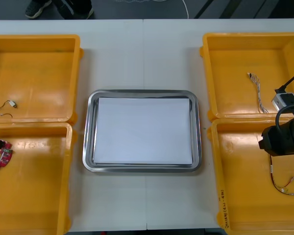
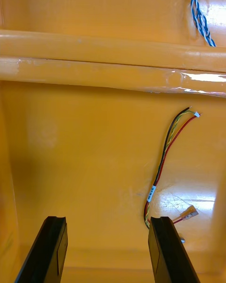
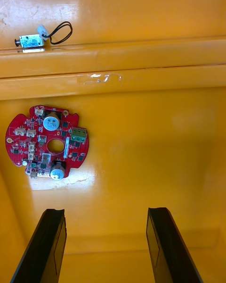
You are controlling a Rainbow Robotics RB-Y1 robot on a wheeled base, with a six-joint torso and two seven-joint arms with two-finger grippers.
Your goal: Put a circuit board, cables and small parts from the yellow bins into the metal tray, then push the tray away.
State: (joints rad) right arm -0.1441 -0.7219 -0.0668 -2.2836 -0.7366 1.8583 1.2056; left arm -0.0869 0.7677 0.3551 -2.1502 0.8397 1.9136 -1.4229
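Smooth table (image 1: 142, 54), shiny rectangular tray (image 1: 88, 142), round red circuit board (image 3: 40, 141)

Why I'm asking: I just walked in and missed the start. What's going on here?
A two-armed robot is set to fill the metal tray, which holds nothing yet. Its left gripper hangs open over the near left yellow bin, beside the red circuit board. Its right gripper hangs open over the near right yellow bin, next to the red and yellow cable.
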